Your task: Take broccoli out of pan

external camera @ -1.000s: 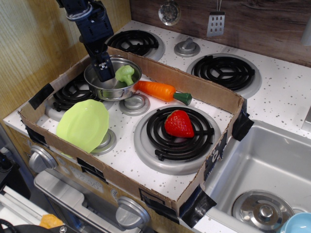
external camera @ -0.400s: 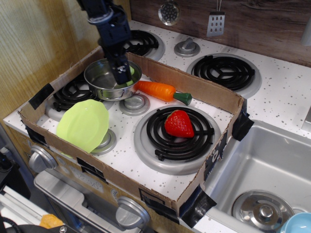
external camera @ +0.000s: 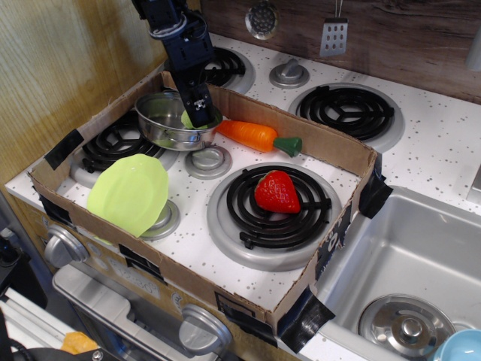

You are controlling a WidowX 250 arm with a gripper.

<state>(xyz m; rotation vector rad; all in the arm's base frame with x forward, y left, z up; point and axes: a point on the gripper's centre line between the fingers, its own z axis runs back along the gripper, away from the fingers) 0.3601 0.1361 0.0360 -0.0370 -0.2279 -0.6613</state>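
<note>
The shiny steel pan [external camera: 159, 128] sits at the back left of the cardboard-walled stove top, tilted a little, its right rim against the carrot. My gripper [external camera: 199, 116] reaches down into the pan's right side. Only a sliver of the pale-green broccoli [external camera: 186, 119] shows, just left of the fingertips; the rest is hidden behind the dark fingers [external camera: 197, 104]. I cannot tell whether the jaws are closed on it.
An orange carrot [external camera: 252, 135] lies right of the pan. A red strawberry [external camera: 276, 191] sits on the front burner. A lime-green plate [external camera: 129, 193] lies front left. A cardboard wall [external camera: 331, 147] rings the area, with a sink [external camera: 406, 256] to the right.
My gripper moved from the pan's left side across to its right side, onto the broccoli. The pan shifted right and tilted, nudging the carrot slightly right.
</note>
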